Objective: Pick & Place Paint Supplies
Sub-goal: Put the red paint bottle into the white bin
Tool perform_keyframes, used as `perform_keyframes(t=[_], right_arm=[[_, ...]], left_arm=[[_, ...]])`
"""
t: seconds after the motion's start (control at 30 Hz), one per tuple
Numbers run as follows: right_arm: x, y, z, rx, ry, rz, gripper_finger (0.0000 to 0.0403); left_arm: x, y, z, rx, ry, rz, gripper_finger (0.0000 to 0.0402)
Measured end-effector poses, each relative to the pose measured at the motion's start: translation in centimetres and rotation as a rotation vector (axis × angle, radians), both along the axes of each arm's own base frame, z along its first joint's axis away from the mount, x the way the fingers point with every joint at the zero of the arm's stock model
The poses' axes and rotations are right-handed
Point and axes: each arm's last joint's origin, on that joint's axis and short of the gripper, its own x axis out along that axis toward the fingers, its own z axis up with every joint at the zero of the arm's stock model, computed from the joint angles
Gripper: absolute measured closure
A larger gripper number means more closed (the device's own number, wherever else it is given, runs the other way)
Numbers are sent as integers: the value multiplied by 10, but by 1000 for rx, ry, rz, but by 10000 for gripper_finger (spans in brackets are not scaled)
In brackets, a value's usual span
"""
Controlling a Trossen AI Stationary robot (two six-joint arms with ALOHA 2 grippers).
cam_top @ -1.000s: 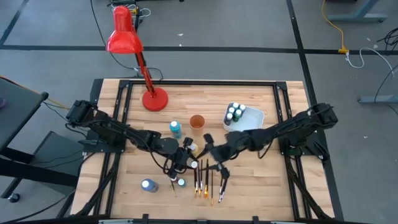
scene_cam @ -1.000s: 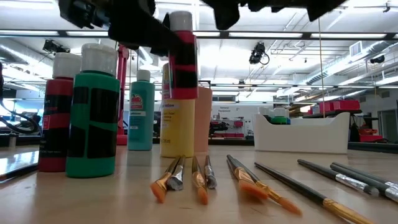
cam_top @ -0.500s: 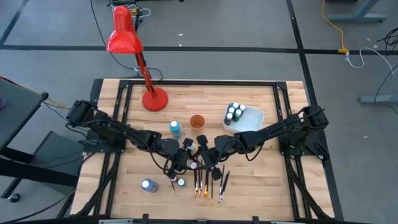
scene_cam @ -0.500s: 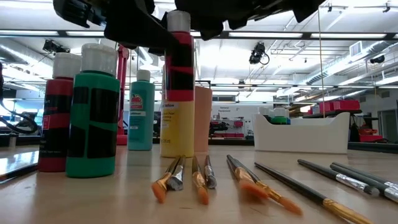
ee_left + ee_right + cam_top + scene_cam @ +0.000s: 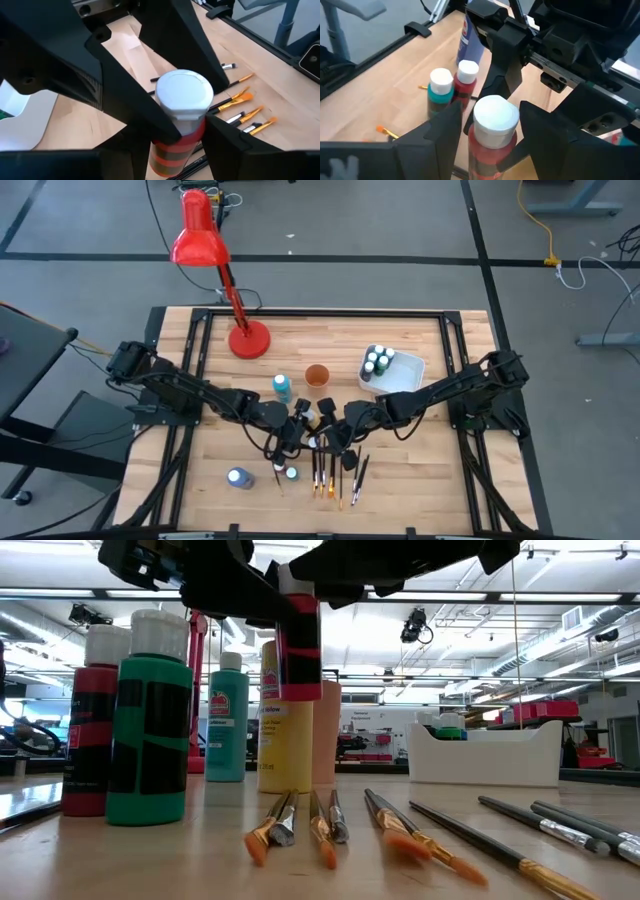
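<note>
Red plastic with a white screw cap, one small paint bottle (image 5: pixel 300 650) hangs upright in the air above the middle of the wooden desk (image 5: pixel 420 470), well clear of the surface. The left pincer (image 5: pixel 185 145) is clamped on the bottle's body. The right pincer (image 5: pixel 490 145) has its two dark fingers (image 5: pixel 550 125) on either side of the same bottle near the cap. Whether it is pressing on the bottle or only standing around it cannot be told. In the high view both arms reach in from their own sides and meet at the desk's centre.

Below and just in front of the meeting point lies a row of thin dark-handled paintbrushes with orange-yellow tips (image 5: pixel 330 470), side by side on the wood. In the low view a green white-capped bottle (image 5: pixel 150 730) and a second red white-capped bottle (image 5: pixel 92 730) stand next to each other. A teal bottle (image 5: pixel 227 730) and a pale yellow bottle (image 5: pixel 285 745) stand farther back. A blue bottle (image 5: pixel 238 477) stands upright towards the near left corner.

A small orange cup (image 5: pixel 317 375) stands behind the centre. To its right sits a white rounded plastic tub (image 5: pixel 410 370) with several white-capped bottles (image 5: pixel 377 361) inside. A red desk lamp (image 5: pixel 205 245) stands at the far left.
</note>
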Motion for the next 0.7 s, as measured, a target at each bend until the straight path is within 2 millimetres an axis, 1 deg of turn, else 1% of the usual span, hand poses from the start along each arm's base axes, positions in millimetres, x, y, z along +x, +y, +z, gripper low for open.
perform_keyframes(t=[0.17, 0.27, 0.47, 0.6, 0.7], right_arm=[[0, 0, 0, -4, -2, -1, 255], [0, 0, 0, -1, -1, 1, 287], [0, 0, 0, -1, 1, 1, 288], [-1, 0, 1, 6, 8, 13, 273], [-5, 0, 4, 20, 34, 14, 273]], left_arm=[[0, 0, 1, 1, -9, 3, 245], [0, 0, 1, 3, -10, 1, 240], [0, 0, 1, 4, -11, -4, 230], [1, 0, 1, 2, -14, -2, 221], [1, 0, 1, -5, -14, 4, 212]])
